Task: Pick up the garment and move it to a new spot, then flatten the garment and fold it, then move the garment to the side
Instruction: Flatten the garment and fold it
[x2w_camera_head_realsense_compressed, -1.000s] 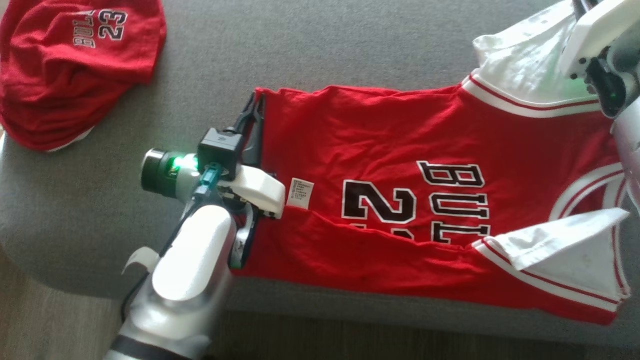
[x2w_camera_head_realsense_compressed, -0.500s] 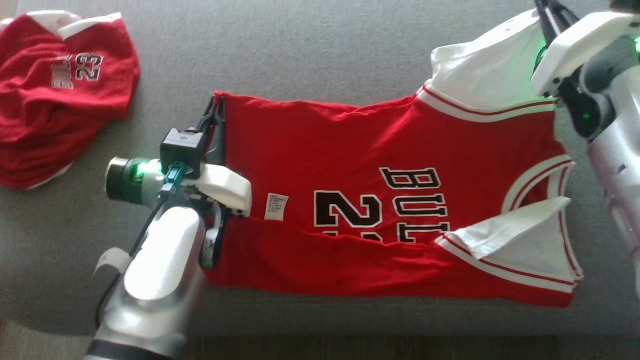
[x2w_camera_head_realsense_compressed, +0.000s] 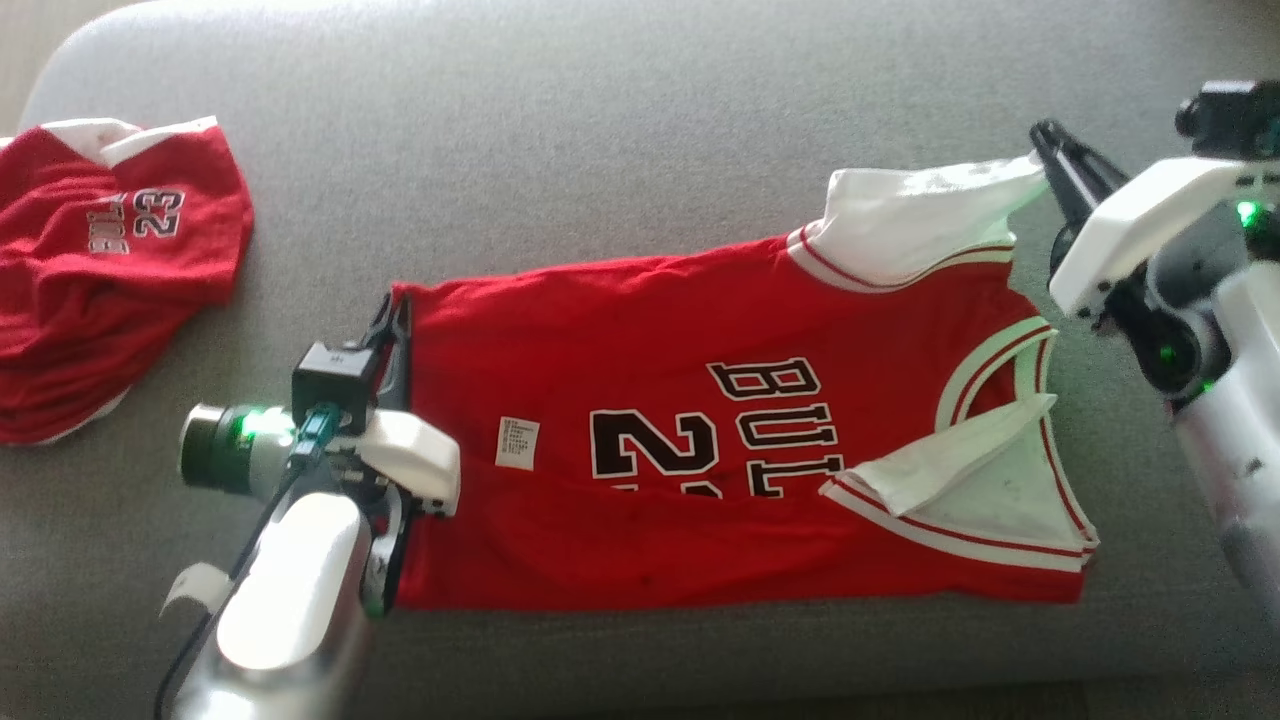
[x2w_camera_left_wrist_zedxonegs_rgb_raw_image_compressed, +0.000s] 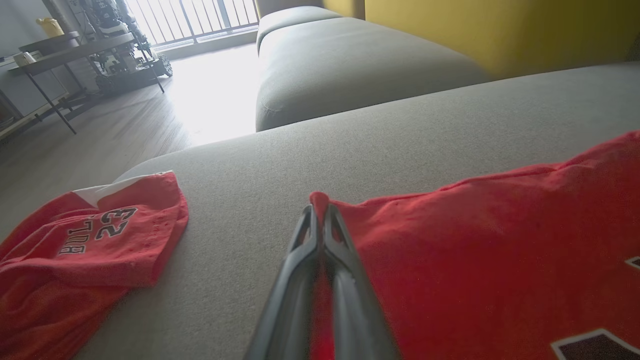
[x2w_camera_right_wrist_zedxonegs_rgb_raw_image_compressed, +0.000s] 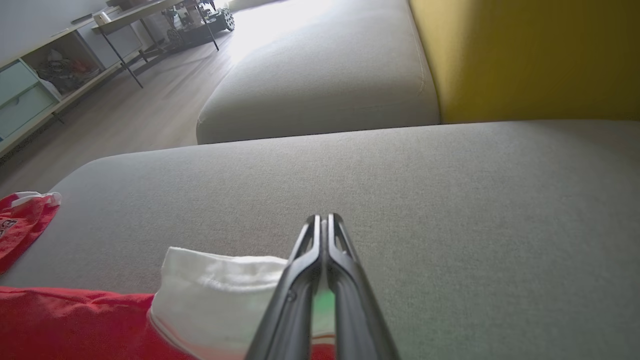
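Garment (x2w_camera_head_realsense_compressed: 700, 440): one red knit jersey, spread nearly flat across the middle of the grey sofa cushion (x2w_camera_head_realsense_compressed: 600, 150), its long side parallel to the cushion's near edge and its hem toward the cushion's left end. Trim is white with thin red stripes; the black lettering outlined in white is partly hidden by a shallow fold. One small white label (x2w_camera_head_realsense_compressed: 518, 441) lies close to the hem. Two white panels sit toward the cushion's right end: the far panel (x2w_camera_head_realsense_compressed: 920, 225) is pulled to a point, and the near panel (x2w_camera_head_realsense_compressed: 960, 470) is folded over as a flat flap. The cushion is a tight woven fabric with rounded corners. Left hand (x2w_camera_head_realsense_compressed: 397, 308): clenched on the hem's far corner, with red cloth pinched between the two long dark fingers just above the cushion surface. Right hand (x2w_camera_head_realsense_compressed: 1045, 140): clenched on the tip of the far panel, toward the cushion's right end. A second red jersey (x2w_camera_head_realsense_compressed: 110, 290) with white trim lies rumpled at the cushion's left end, well apart from the garment. Count: two jerseys, two hands, one label.
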